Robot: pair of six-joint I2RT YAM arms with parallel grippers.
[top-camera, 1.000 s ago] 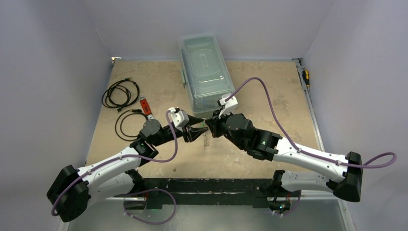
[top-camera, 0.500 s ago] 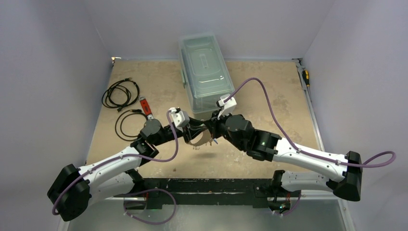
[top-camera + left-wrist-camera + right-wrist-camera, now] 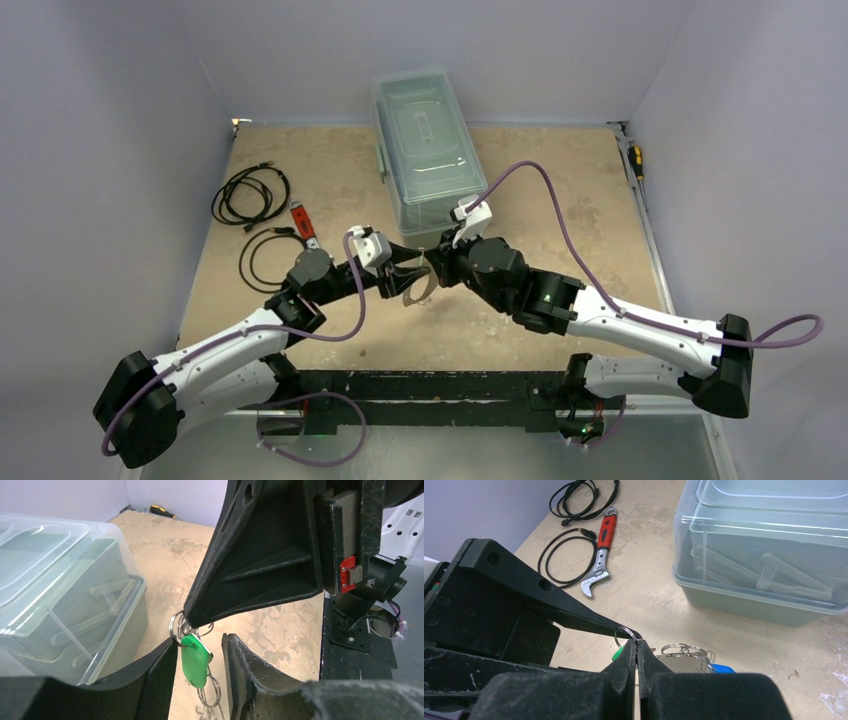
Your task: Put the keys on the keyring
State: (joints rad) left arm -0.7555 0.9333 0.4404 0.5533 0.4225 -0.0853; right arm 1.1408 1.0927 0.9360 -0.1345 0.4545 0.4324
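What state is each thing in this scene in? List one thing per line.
Right gripper: fingers shut on the small wire ring.
Left gripper: fingers open either side of the green key.
Green key: hanging from that ring.
Keyring: dangling below the fingers.
Clear plastic box: lid on.
Black cables: coiled.

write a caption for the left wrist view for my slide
Right gripper pinching a small wire ring, green key dangling inside the open left gripper, clear plastic box alongside
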